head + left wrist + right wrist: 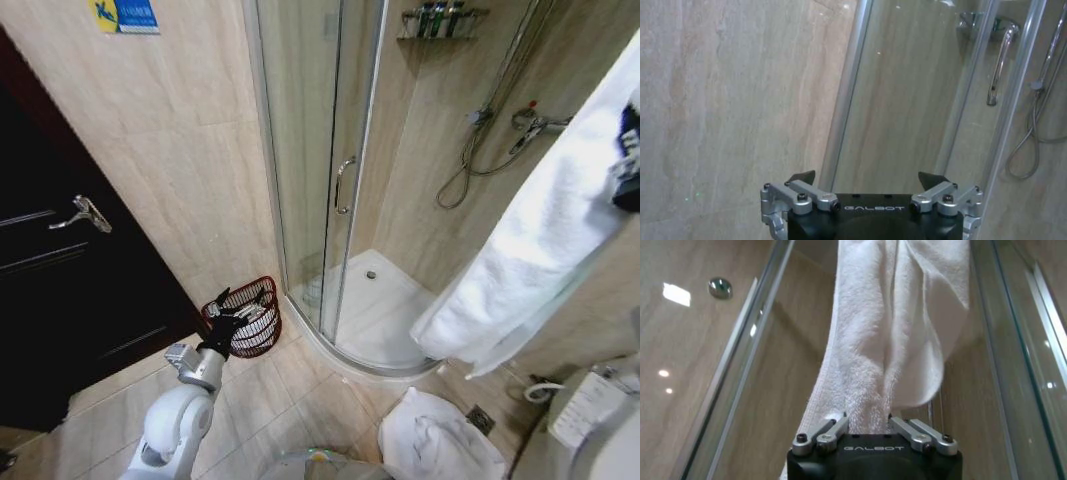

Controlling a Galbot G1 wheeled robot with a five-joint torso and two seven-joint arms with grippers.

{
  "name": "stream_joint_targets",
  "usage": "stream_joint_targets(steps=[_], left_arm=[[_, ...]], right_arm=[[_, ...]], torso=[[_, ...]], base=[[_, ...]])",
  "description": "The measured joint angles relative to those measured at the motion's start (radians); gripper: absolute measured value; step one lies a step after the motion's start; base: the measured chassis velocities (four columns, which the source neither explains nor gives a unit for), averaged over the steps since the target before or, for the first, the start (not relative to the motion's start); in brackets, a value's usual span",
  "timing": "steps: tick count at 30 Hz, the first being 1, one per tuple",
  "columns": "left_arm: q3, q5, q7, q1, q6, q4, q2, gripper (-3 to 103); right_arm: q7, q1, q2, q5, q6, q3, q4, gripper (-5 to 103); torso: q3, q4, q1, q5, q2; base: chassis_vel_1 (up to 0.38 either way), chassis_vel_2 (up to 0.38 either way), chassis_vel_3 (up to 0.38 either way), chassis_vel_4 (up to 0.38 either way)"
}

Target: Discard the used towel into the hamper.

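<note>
White towel (887, 335) is hanging in folds, pinched in the right claw (867, 416); red-brown wire hamper (252, 322) is standing just beyond the left claw (226, 318).

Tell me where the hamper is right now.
In the head view the hamper stands on the floor to the robot's left, against the tiled wall beside the shower door, just beyond the left hand.

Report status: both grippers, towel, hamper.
Right gripper shut on hanging white terry towel. Left gripper open, empty, over dark red wire hamper beside the glass shower door.
</note>
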Motion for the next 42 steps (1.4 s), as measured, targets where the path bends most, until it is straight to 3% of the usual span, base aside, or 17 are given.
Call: stream_joint_targets(steps=[7, 42], left_arm=[[0.000, 0.000, 0.000, 0.000, 0.000, 0.000, 0.000, 100], [0.000, 0.000, 0.000, 0.000, 0.000, 0.000, 0.000, 100]], right_arm=[[-0.019, -0.047, 0.060, -0.084, 0.023, -0.085, -0.002, 14], [-0.021, -0.057, 0.064, -0.083, 0.032, -0.080, -0.003, 14]], torso=[[0.000, 0.0001, 0.000, 0.0000, 0.000], [0.000, 0.0000, 0.000, -0.0005, 0.000]], base=[[0.000, 0.000, 0.000, 0.000], [0.000, 0.000, 0.000, 0.000]])
